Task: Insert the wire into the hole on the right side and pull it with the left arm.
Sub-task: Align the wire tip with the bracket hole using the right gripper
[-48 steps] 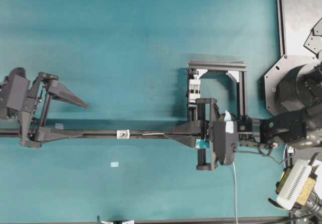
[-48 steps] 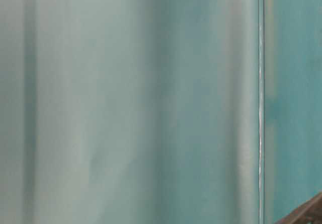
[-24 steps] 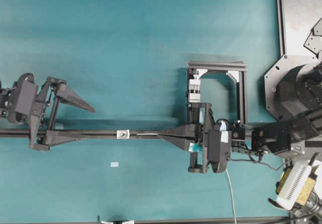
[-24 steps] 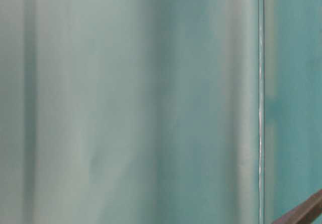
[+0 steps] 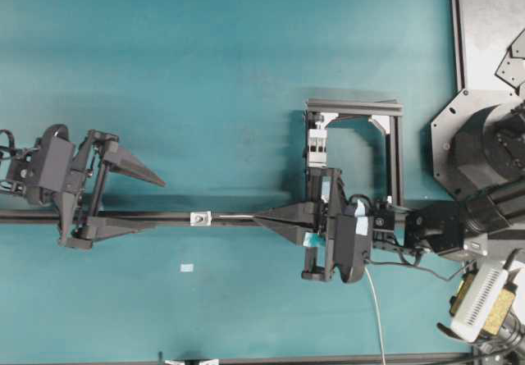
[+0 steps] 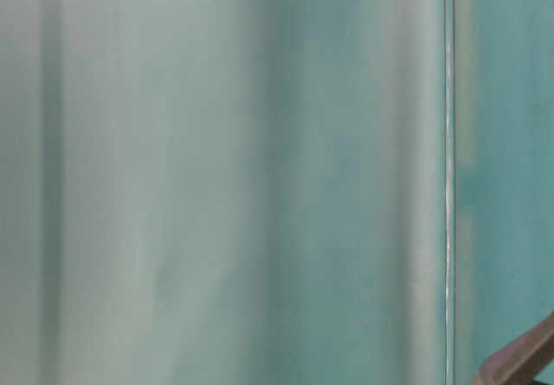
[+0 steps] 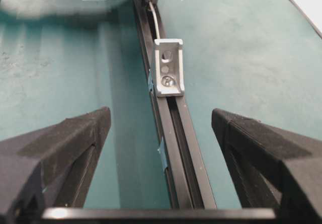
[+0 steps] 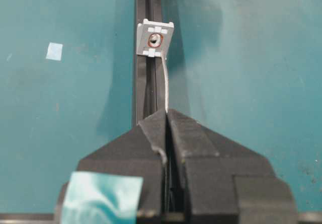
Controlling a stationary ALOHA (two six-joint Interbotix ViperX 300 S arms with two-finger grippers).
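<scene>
Right gripper (image 8: 166, 114): jaws pinched shut on the wire (image 8: 164, 85), whose free end is at the edge of the small bracket (image 5: 199, 218), short of the hole. Left gripper (image 5: 148, 200): jaws spread wide, holding nothing, straddling the black rail (image 7: 171, 133) running across the teal tabletop (image 5: 205, 70), toward its left edge.

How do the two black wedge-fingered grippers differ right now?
The left gripper stands open, fingers spread either side of the black rail, holding nothing. The right gripper is shut on the thin silvery wire and carries teal tape; the left has none. Both point at the small silvery bracket.
</scene>
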